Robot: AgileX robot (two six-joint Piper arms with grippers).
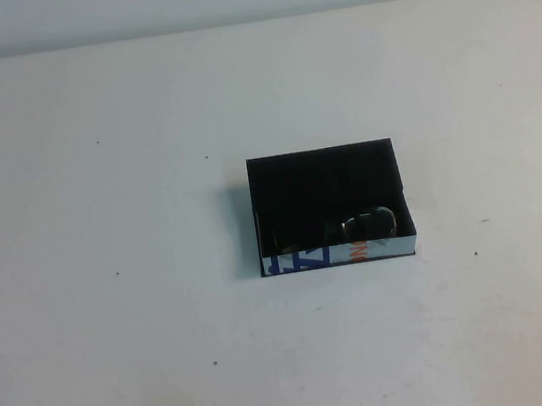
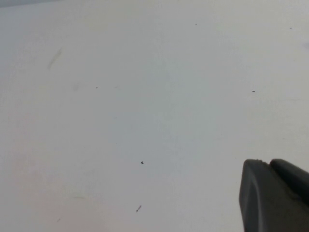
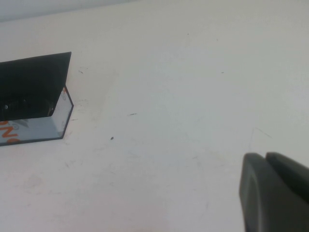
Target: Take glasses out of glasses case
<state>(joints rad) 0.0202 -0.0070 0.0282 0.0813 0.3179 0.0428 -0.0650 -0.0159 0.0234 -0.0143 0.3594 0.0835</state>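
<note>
Sits near the middle of the white table (image 1: 122,365), slightly toward the robot's right: the glasses case (image 1: 330,207), open-topped, black inside, its white printed wall (image 1: 339,253) facing the robot. Lying inside against that near wall, toward the case's right end: the glasses (image 1: 360,226), dark on dark, only a rounded lens edge readable, so long axis judged to run side to side along the printed wall, matching the case's longer side. Not visible in the high view: either arm. Seen only as a dark finger tip at the corner of its own wrist view over bare table: the left gripper (image 2: 273,195), case nowhere in that view; spread of the claw cannot be told. Same partial dark tip for the right gripper (image 3: 273,191), spread likewise cannot be told, but with one corner of the case in its wrist view, well apart from the tip. Judged nearer and better placed: the right arm. Coming reach likely forward and inward toward the case's right end, then down across the frame's narrow width.
</note>
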